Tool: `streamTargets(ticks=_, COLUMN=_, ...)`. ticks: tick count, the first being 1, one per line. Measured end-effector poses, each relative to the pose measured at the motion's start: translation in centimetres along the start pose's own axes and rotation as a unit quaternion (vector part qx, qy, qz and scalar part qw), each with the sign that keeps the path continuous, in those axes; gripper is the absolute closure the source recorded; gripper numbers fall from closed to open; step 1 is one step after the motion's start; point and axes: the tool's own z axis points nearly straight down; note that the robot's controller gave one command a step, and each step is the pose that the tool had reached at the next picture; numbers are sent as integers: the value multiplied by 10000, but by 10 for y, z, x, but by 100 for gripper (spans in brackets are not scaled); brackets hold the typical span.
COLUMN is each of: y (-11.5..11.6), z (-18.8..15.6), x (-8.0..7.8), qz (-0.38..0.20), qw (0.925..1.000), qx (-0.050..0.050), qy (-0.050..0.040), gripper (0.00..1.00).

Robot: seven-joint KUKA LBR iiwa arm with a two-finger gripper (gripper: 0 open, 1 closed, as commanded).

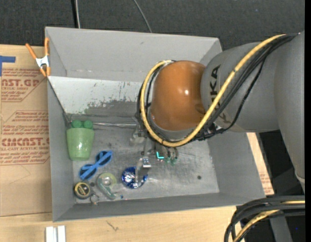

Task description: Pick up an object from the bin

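My gripper [144,165] hangs low over the front middle of the bin, below the arm's wrist. Its tip is right beside a small shiny dark-blue round thing [129,178] on the bin floor and looks to touch that thing's right edge. To the left of the blue thing lies a clear rounded piece with green trim [106,182]. A blue looped plastic piece shaped like scissor handles [96,164] lies just above it.
A pale green plastic cup-like toy [80,140] lies by the bin's left wall. A small round black and yellow disc [82,189] sits in the front left corner. The arm with its orange cover and yellow cable spans the bin's middle and right.
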Motion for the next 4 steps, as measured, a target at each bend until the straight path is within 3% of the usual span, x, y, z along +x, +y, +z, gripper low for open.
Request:
streamTargets(ticks=1, y=-23, z=100, x=20, qz=-39, qw=9999, qx=-23, qy=-104, gripper=0)
streamTargets(ticks=2, y=-35, z=73, x=21, qz=320, qw=9995, qx=-7, qy=-44, gripper=0)
streamTargets(ticks=3, y=-31, z=74, x=23, qz=843, qw=9964, qx=-8, qy=-30, gripper=0)
streamTargets(ticks=4, y=-31, z=100, x=24, qz=1016, qw=9948, qx=-23, qy=-85, gripper=0)
